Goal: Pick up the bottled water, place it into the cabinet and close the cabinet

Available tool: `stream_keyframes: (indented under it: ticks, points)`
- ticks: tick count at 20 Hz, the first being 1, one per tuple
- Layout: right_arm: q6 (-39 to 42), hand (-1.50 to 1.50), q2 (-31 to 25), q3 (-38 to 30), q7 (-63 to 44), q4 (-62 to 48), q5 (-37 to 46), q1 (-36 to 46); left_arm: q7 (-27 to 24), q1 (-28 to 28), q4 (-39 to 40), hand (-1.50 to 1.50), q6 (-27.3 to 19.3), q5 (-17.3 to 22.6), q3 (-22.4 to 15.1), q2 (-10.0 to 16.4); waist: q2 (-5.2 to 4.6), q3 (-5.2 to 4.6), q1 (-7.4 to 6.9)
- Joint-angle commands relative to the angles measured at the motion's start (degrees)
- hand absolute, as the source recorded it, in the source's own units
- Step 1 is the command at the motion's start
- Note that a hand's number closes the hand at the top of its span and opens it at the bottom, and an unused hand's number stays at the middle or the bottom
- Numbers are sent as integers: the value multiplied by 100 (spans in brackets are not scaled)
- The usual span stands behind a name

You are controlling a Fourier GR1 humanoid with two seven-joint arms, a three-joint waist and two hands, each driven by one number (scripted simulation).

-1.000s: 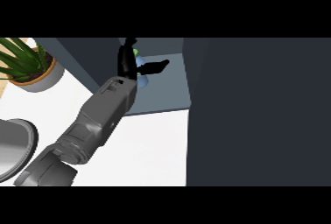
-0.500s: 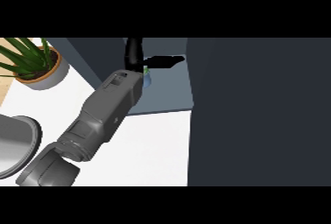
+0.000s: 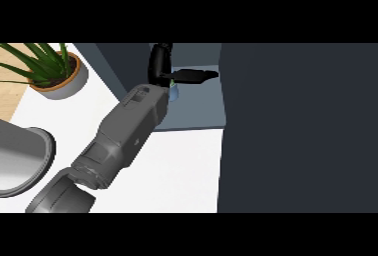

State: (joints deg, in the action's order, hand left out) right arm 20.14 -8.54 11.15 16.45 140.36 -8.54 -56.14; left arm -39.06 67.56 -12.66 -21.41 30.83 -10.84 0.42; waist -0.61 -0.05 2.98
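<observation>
My left forearm reaches up from the lower left into the open cabinet. The black left hand is inside the cabinet, fingers pointing away and thumb sticking out to the right. Just below the thumb, by the wrist, shows a small pale blue and green part of the bottled water, released from the hand onto the grey-blue shelf. Hand and wrist hide most of the bottle. The cabinet's dark door stands open and fills the right side of the view. My right hand does not show.
A potted green plant stands at the back left on the white counter. A grey metal pot sits at the left edge, close to my forearm.
The whole scene has slid slightly right in the view. The left hand stays in the cabinet, and its thumb has swung from tilted upward to level, pointing right.
</observation>
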Motion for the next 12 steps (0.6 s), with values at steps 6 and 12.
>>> stream_keyframes:
  ticks: [6,12]
  points:
    - [-228,-150,186,458,-456,515,170,-31,247,-973,-1353,-150,-7,469,-669,-41,91,0,-121]
    - [-229,-150,31,129,-444,485,0,-40,526,-1944,-2714,-150,421,727,-1361,-42,137,4,-263]
